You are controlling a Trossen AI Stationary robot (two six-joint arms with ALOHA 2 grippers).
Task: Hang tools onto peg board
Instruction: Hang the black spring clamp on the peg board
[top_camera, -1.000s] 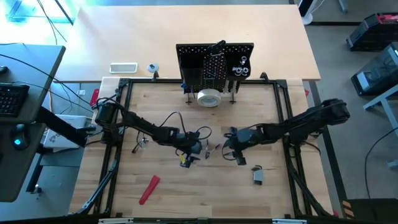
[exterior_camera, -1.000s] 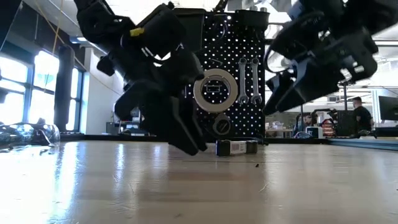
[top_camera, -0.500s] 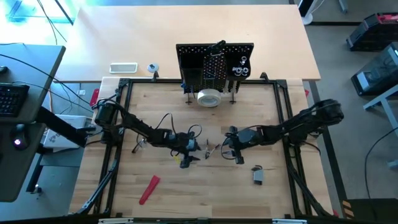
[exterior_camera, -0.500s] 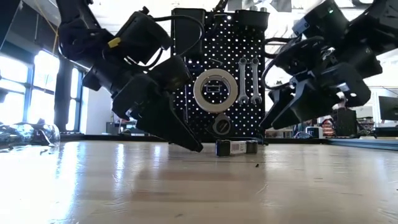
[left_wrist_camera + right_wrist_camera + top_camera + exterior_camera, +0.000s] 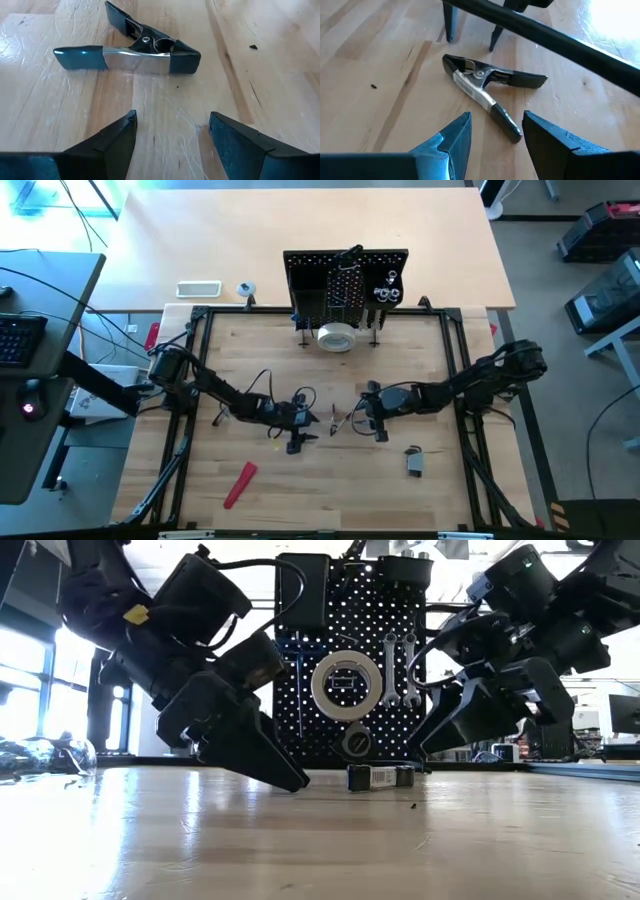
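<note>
A spring clamp (image 5: pixel 341 421) is lying mid-table between the left gripper (image 5: pixel 300 439) and right gripper (image 5: pixel 372 426), the peg board (image 5: pixel 346 281) standing behind them.

One camera looks straight down on the pale wooden table (image 5: pixel 250 490), another skims level along it, and both close wrist cameras share the small silver spring clamp (image 5: pixel 137 52) at mid-frame.

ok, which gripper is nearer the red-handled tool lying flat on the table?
Left. The left gripper is mid-table, up and to the right of the red-handled tool in the high view. The right gripper is farther that way, beyond the spring clamp.
</note>
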